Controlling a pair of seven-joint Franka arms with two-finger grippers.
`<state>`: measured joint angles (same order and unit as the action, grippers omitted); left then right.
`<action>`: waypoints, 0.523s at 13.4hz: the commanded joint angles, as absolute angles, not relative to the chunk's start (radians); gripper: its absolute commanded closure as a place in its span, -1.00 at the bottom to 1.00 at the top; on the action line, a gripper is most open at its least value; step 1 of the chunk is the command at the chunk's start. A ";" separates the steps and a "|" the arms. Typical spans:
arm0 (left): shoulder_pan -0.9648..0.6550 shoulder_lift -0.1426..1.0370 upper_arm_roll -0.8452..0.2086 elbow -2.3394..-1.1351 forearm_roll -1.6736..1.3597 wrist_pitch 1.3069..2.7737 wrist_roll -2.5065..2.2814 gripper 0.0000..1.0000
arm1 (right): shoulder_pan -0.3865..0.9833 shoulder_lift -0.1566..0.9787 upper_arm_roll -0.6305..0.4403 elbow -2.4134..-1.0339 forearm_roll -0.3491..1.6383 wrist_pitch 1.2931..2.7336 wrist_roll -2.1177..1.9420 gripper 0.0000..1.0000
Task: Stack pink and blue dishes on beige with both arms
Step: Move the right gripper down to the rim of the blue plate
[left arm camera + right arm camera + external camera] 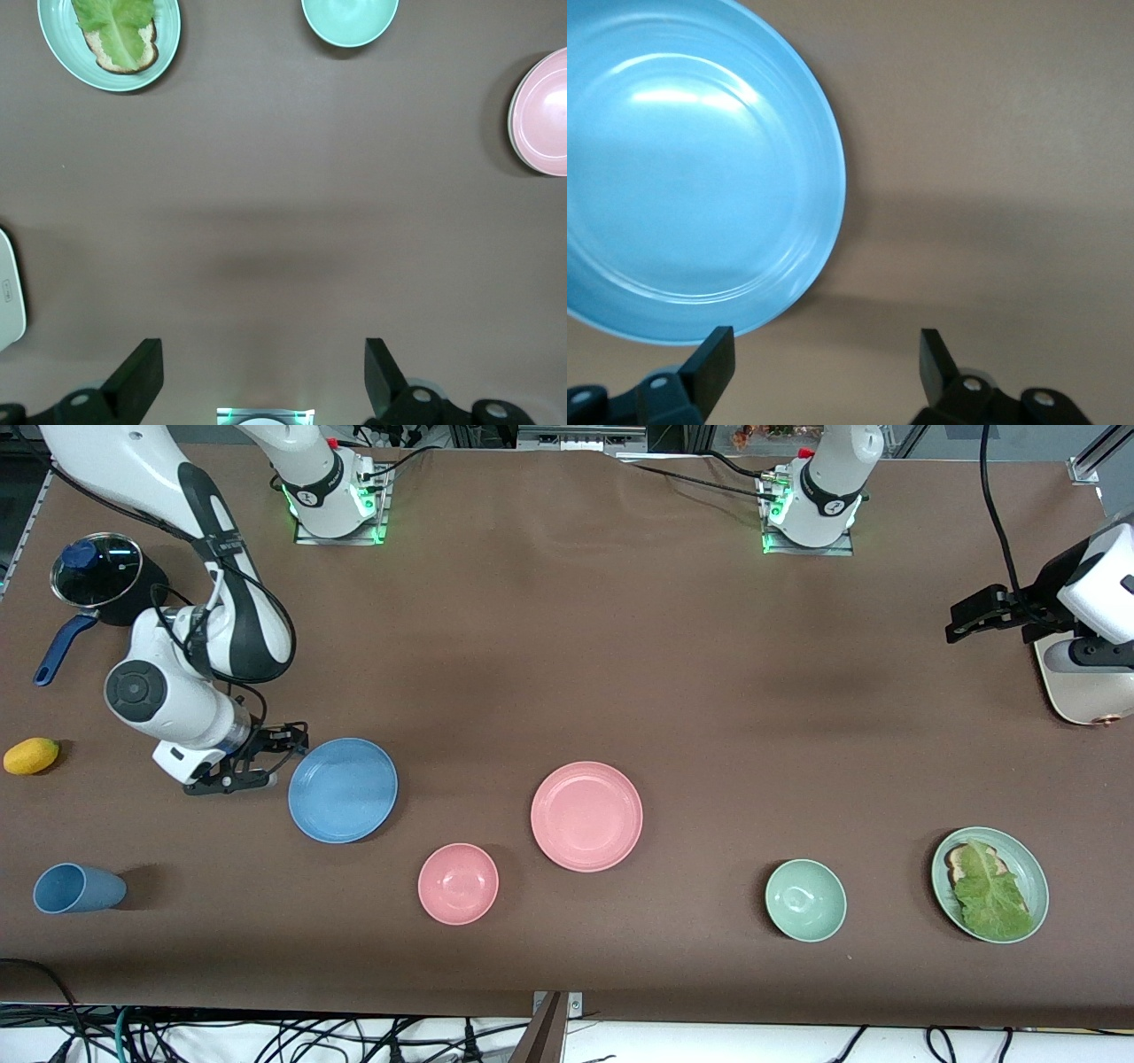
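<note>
The blue plate [343,789] lay flat on the worktop [567,655], with the pink plate [586,816] well apart from it toward the left arm's end. The right gripper [270,760] sat low just beside the blue plate's rim, its fingers spread wide and holding nothing, one finger [713,359] at the rim's edge. The left gripper [970,615] waited, open and empty, over the worktop at the left arm's end, well apart from the blue plate. Both plates looked stiff, light and smooth, perhaps slippery, so a pinch across the thin raised rim seemed the likeliest hold. The beige plate [1076,686] was largely hidden under the left arm and cut off at the frame's edge.
</note>
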<state>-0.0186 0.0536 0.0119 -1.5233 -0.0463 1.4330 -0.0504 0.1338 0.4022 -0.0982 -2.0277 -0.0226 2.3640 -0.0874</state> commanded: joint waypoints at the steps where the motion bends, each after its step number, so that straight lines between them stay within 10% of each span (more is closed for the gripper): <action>1: 0.015 0.063 0.011 -1.522 -0.100 1.440 -0.029 -1.00 | 0.107 0.432 -0.089 -2.025 -0.018 2.425 -0.098 -0.64; 7: 0.017 0.063 0.009 -1.522 -0.100 1.440 -0.034 -1.00 | 0.097 0.560 -0.089 -1.864 0.028 2.428 -0.100 -0.59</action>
